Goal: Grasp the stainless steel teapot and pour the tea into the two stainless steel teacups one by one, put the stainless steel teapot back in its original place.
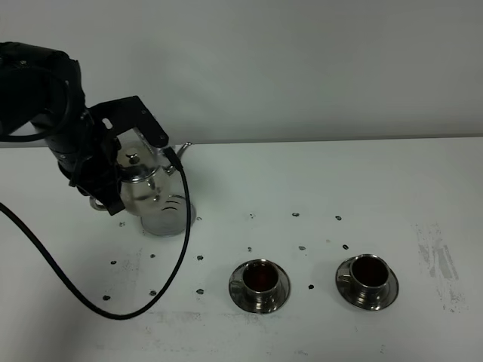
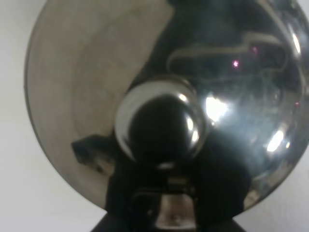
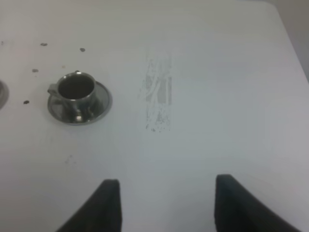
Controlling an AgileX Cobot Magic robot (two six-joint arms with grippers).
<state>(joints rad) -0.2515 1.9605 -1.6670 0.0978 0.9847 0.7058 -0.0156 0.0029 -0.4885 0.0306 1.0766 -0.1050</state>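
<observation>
Steel knob-lidded teapot (image 1: pixel 155 197), frame's left, clamped in left gripper (image 1: pixel 106 192); both small steel cups (image 1: pixel 260 277) full → put-back imo, nxt set down+release. Right gripper (image 3: pixel 166 203) wide, empty.

table (image 1: pixel 377 181) white | left saucer (image 1: pixel 281 296) | right saucer (image 1: pixel 389 291) | dark specks (image 1: pixel 296 214) | scuff patch (image 1: pixel 438 256)

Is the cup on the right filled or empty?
Filled: dark tea shows inside the cup in both the high and right wrist views. How full it is, cannot tell.
</observation>
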